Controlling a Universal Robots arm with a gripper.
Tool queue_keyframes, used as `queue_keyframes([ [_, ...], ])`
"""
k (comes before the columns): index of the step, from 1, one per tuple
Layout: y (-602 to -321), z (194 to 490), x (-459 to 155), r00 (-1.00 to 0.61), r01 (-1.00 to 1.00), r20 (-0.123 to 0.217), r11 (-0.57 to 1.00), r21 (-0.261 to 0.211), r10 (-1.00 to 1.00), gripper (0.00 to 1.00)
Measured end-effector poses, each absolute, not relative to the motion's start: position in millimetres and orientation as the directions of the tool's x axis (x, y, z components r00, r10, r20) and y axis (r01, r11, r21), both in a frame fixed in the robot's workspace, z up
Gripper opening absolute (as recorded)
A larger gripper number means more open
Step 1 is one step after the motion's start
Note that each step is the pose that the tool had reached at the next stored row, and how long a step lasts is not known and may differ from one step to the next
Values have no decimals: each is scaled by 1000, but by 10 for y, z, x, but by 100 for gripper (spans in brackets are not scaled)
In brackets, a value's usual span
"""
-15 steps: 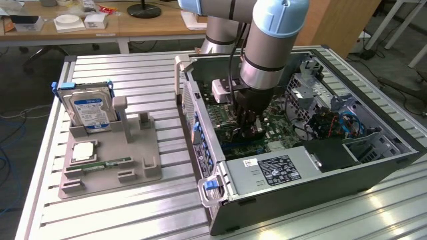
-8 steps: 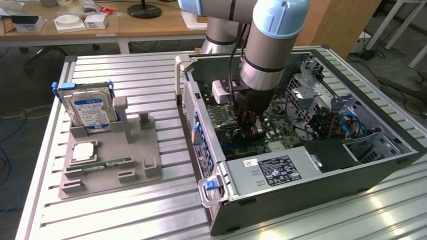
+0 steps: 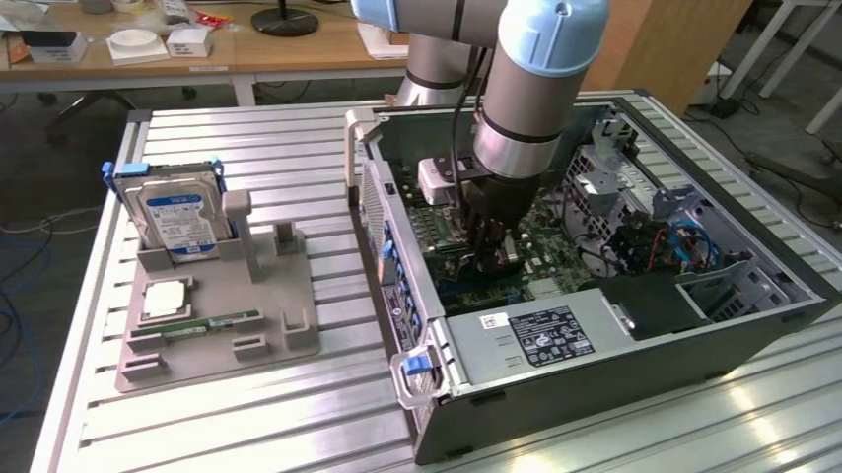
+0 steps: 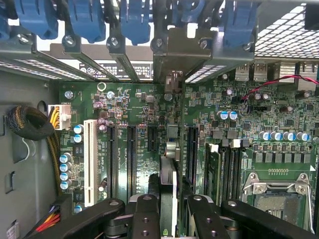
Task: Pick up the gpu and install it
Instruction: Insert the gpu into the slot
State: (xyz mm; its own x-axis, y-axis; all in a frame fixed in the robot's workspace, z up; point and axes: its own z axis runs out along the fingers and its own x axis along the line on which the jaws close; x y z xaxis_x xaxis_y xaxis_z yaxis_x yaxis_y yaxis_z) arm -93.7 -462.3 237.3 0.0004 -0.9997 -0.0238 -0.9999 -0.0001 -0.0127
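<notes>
Slatted metal bench (image 3: pixel 263 414) – open PC case (image 3: pixel 593 335) at 3 o'clock; tool (image 4: pixel 168 209) inside, pinching the gpu (image 4: pixel 168 174) edge-on over the motherboard (image 4: pixel 129 109) slots.

**Colours inside and beside the case**

The motherboard (image 4: pixel 144 104) is green, with one white slot (image 4: pixel 90 162) among black ones. Blue latches (image 4: pixel 89 20) line the grey case (image 3: pixel 593 384). The end effector (image 4: pixel 169 214) is black. The hard drive (image 3: pixel 177 217) carries a blue-white label. The worktop (image 3: pixel 237 434) is ribbed silver.
</notes>
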Motion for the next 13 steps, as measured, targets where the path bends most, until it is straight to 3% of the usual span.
queue_keyframes([
  [13, -4623, 2333, -938, 0, -1000, -24, 0, -13, -1000, 27],
])
